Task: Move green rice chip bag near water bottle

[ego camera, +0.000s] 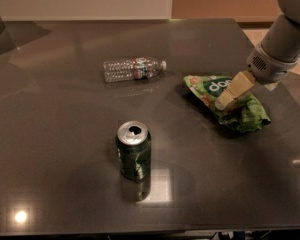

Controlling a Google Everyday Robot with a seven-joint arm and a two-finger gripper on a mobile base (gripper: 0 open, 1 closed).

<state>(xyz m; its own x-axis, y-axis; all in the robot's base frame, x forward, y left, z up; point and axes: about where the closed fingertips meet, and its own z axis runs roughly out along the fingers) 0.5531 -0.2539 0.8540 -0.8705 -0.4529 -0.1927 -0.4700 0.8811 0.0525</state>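
The green rice chip bag (242, 115) lies crumpled on the dark table, right of centre, with its dark-green oval logo facing up. The water bottle (134, 68) lies on its side to the bag's upper left, cap pointing right toward the bag, a short gap between them. My gripper (244, 98) comes in from the upper right and hangs over the bag. One beige finger (232, 92) points down onto the bag's middle beside the logo. The other finger only peeks out behind the wrist. The jaws stand apart and hold nothing.
An opened dark-green soda can (134, 150) stands upright in front of the bottle, left of the bag. The table's right edge (290, 101) runs just beyond the bag, and its front edge is at the bottom of the view.
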